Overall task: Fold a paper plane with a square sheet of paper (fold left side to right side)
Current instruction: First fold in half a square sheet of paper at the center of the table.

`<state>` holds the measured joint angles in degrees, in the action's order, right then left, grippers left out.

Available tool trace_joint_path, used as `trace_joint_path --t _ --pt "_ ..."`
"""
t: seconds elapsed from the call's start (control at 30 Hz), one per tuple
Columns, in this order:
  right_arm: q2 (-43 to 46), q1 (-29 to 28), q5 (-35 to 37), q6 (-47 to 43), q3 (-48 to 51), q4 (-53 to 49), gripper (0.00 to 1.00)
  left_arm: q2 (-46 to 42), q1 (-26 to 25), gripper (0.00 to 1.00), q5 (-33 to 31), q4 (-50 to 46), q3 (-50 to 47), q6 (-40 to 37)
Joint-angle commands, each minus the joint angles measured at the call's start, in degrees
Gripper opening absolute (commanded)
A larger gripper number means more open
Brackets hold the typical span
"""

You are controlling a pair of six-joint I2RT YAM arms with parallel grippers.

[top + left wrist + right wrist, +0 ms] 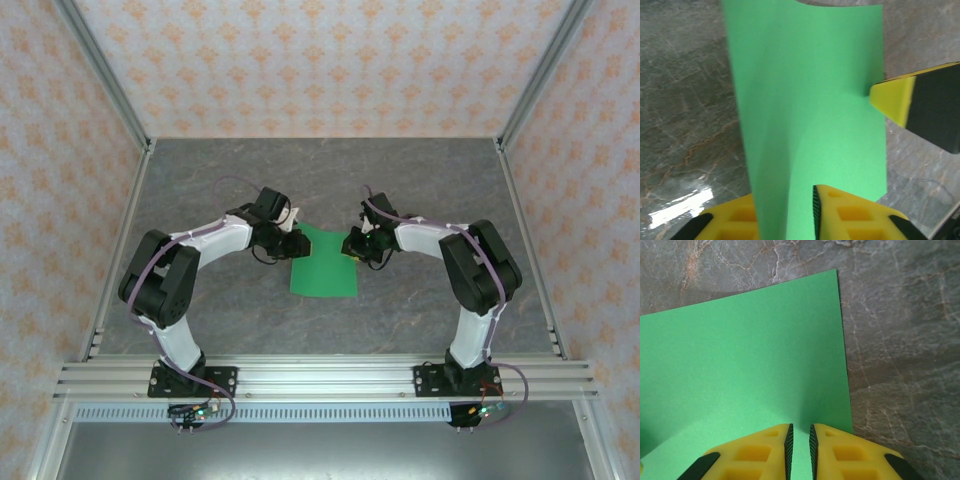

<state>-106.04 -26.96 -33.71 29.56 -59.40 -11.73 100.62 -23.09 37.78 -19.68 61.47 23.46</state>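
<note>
The square sheet of paper (325, 268) is bright green and lies on the grey table between the two arms. Its left edge is lifted and curves up between the fingers of my left gripper (786, 200), (291, 240). Those jaws stand apart, wider than the thin sheet, which hides part of the left finger. My right gripper (800, 429), (354, 245) rests tip-down on the sheet's right edge (842, 365), its jaws a narrow gap apart with flat paper (740, 365) showing through the gap. One of the right gripper's fingertips (894, 97) shows yellow at the paper's (810, 100) edge in the left wrist view.
The grey marbled tabletop (430, 190) is walled by patterned panels on three sides. An aluminium rail (320, 378) with both arm bases runs along the near edge. Bare table lies behind and in front of the sheet.
</note>
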Motion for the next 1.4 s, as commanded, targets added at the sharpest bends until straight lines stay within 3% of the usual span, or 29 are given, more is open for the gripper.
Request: trace_joint_path --t 0.0,0.23,0.6,1.37 --pt "-1.85 -0.42 3.43 -1.38 -0.37 -4.36 0.2 -4.05 0.28 0.3 4.07 2.79 0.98 2.52" --pt "-1.98 -0.46 4.51 -1.44 0.07 -4.97 0.2 -5.35 0.18 0.44 8.53 7.74 -0.3 6.42" --pt "-2.11 -0.86 4.34 -1.24 -0.1 -4.02 0.21 -2.43 -2.26 0.57 11.0 12.9 0.26 9.99" --pt "2.57 -0.86 5.0 -1.88 -2.53 -2.96 0.27 3.05 -3.98 0.6 11.64 16.56 1.73 12.13"
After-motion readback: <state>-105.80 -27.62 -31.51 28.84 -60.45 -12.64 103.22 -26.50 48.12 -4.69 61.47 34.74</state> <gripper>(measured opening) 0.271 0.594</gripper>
